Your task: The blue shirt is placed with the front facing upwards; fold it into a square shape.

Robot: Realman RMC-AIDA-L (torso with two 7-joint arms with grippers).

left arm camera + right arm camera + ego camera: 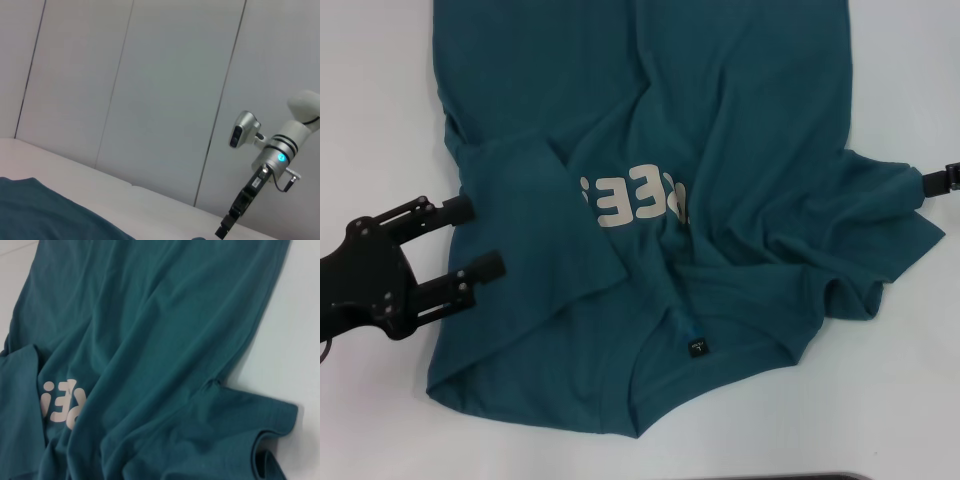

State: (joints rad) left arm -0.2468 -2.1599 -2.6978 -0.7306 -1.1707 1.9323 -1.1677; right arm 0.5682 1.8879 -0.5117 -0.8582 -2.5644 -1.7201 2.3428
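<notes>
The blue shirt point(720, 130) lies spread on the white table point(380, 90), collar and small black neck tag point(695, 348) nearest me. Its off-white letters point(630, 200) read upside down. One sleeve point(535, 220) is folded in over the chest and covers part of the letters. My left gripper point(478, 238) is open at that folded sleeve's outer edge, with nothing held. My right gripper point(938, 181) is at the tip of the other, rumpled sleeve point(880, 230). The right wrist view shows the shirt's body point(150, 315), letters point(60, 402) and that sleeve point(250, 430).
Bare white table point(300, 330) surrounds the shirt on both sides. In the left wrist view, a corner of the shirt point(40, 215) lies low, grey wall panels point(150, 75) stand behind the table, and the right arm point(272, 160) reaches down.
</notes>
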